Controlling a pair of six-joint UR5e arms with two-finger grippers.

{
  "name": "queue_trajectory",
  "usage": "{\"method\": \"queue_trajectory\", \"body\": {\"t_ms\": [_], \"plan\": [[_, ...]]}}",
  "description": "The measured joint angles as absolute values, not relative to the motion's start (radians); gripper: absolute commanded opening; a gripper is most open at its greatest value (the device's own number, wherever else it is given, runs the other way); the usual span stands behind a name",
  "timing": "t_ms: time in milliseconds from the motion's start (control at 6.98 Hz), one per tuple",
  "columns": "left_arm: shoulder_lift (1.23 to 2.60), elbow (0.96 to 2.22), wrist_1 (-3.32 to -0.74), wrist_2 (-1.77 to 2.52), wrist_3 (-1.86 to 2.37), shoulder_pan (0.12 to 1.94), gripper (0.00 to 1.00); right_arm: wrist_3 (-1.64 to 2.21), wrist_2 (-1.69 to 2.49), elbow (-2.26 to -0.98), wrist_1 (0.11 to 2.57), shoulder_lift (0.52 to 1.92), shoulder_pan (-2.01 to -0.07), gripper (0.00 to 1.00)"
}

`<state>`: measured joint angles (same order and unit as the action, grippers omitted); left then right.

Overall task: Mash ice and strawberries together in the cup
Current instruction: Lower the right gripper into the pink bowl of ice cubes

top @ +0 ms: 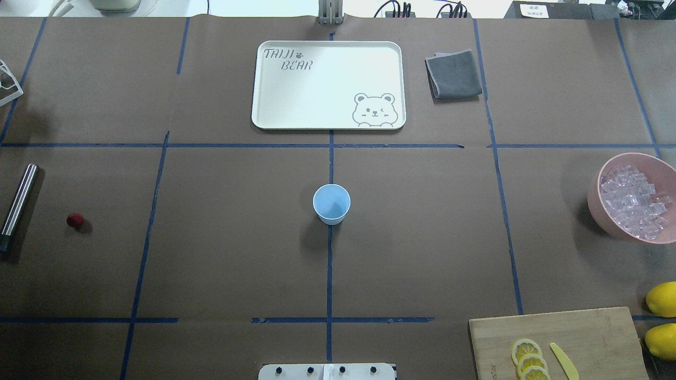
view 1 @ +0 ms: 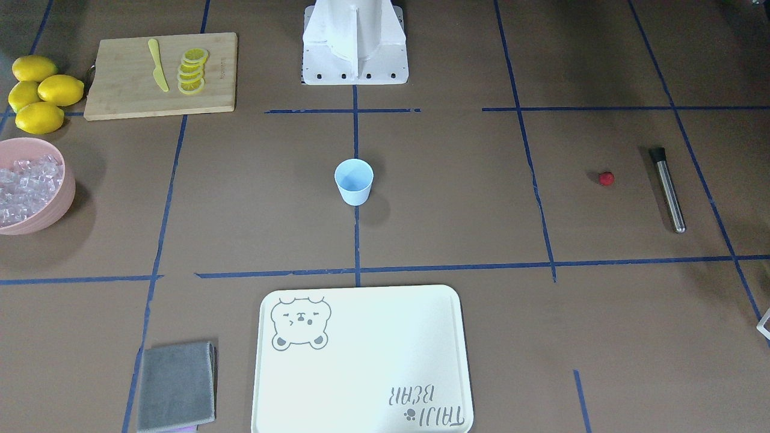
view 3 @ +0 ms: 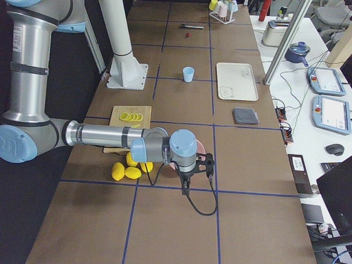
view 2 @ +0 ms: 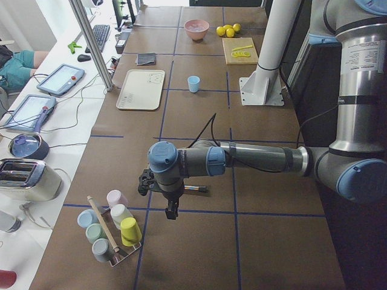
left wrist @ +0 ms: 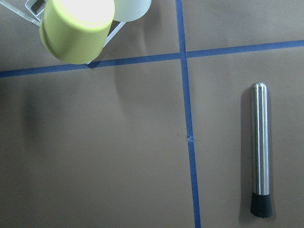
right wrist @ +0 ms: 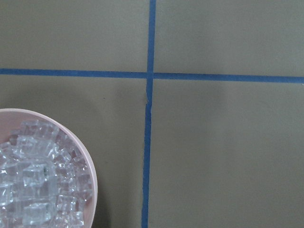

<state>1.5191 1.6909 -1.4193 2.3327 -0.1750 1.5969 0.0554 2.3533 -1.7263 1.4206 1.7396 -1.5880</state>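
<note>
Where the front-facing camera looks down, the cup (view 1: 354,180) stands upright at the table's centre on a blue tape line, its inside bare. The strawberry (view 1: 606,178) lies well apart on the robot's left, near a steel muddler (view 1: 668,191). The ice (view 1: 24,183) fills a pink bowl (view 1: 65,201) on the robot's right, near 4 lemons (view 1: 41,90) and a cutting board (view 1: 120,93) bearing lemon slices (view 1: 192,71). Overhead, a bear-print tray (top: 327,84) and a grey cloth (top: 454,74) lie beyond the cup. From the left end, the left gripper (view 2: 172,208) hangs near a cup rack (view 2: 112,232); opening: cannot tell. From the right end, the right gripper (view 3: 185,186) hangs beside the bowl, the wrist hiding part of it; opening: cannot tell. The left wrist view shows the muddler lying flat; the right wrist view shows the bowl's rim and ice.
</note>
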Motion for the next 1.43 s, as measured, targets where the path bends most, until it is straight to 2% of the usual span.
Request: {"method": "queue_trajectory", "body": {"t_ms": [573,1003,1146,1433], "plan": [[1.520,1.690,-1.424,2.333,-0.175,1.594,1.00,0.125,2.402,-1.823,1.319,1.726,-1.469,1.00],[1.521,1.691,-1.426,2.333,-0.175,1.594,1.00,0.182,2.372,-1.831,1.248,1.697,-1.326,0.99],[1.522,1.692,-1.426,2.333,-0.175,1.593,1.00,0.226,2.327,-1.830,1.238,1.697,-1.277,0.98],[1.521,1.692,-1.425,2.333,-0.175,1.593,1.00,0.264,2.274,-1.828,1.232,1.697,-1.198,0.89]]}}
